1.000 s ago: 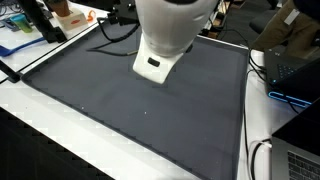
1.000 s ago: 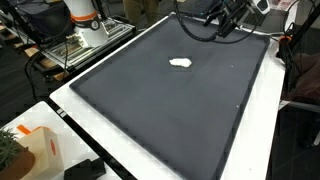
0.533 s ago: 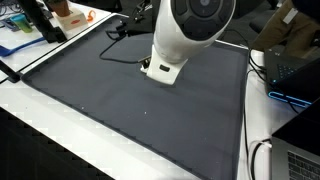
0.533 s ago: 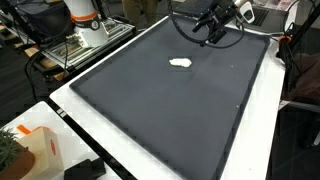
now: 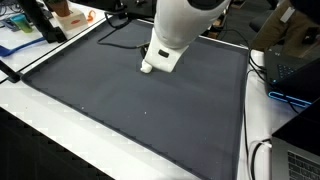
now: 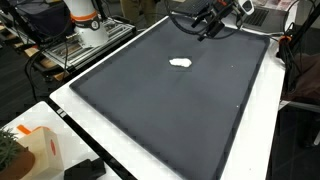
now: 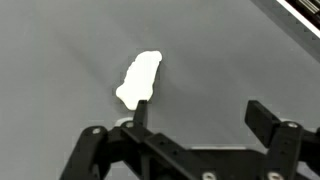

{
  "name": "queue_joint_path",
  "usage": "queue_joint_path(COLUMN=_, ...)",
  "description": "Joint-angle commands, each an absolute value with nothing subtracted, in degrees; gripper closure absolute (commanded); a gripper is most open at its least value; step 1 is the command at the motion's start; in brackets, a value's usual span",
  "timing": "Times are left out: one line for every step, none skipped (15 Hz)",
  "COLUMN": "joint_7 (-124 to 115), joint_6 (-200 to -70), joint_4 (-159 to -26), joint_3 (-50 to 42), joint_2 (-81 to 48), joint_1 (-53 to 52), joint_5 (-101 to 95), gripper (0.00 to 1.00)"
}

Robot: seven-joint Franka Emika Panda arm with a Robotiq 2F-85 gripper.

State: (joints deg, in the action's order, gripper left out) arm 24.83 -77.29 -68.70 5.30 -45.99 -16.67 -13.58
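- A dark grey mat (image 6: 170,110) covers a white table (image 6: 85,105) in a cluttered lab;
- One white lump (image 7: 140,80) lies on the far part of the mat; one gripper (image 7: 200,115) hangs above it, jaws spread wide, gripping nothing;
- A beige box (image 6: 40,148) sits on a separate table nearby and a laptop (image 5: 295,150) beside the mat; the arm's white body (image 5: 178,35) hides the mat's far middle.

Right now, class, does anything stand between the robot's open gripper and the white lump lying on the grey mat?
Nothing visible does. The open gripper hangs over the far end of the grey mat, and the white lump lies alone on it, with only bare mat between. In the wrist view the lump shows unobstructed just past one fingertip.
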Motion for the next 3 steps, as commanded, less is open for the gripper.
queue_joint_path(joint_7=14.2, joint_6=-81.2, joint_4=-81.54, joint_3=6.42, joint_2=-34.23, joint_1=-14.68, joint_5=-11.4, gripper=0.0)
queue_joint_path(joint_7=19.1, joint_6=-77.47, joint_4=-72.14, joint_3=6.79, joint_2=-42.1, joint_1=-15.25, joint_5=-13.59, gripper=0.0)
queue_joint_path(joint_7=17.11, joint_6=-77.9, joint_4=-74.15, joint_3=6.88, joint_2=-39.71, joint_1=-14.98, joint_5=-13.23, gripper=0.0)
